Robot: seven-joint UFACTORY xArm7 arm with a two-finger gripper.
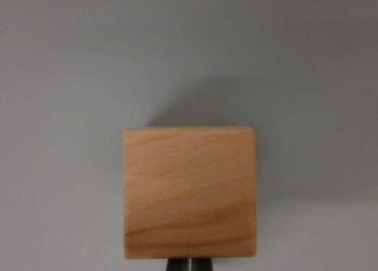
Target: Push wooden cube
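Note:
A light wooden cube (189, 192) with visible grain fills the lower middle of the wrist view, resting on a plain grey surface (71, 105). Its shadow falls behind it, up and to the wrist view's right. At the very bottom edge, the dark tips of my gripper (189, 264) peek out just below the cube's near face. The two fingertips stand pressed together with only a thin line between them, right against or very close to the cube. They hold nothing.

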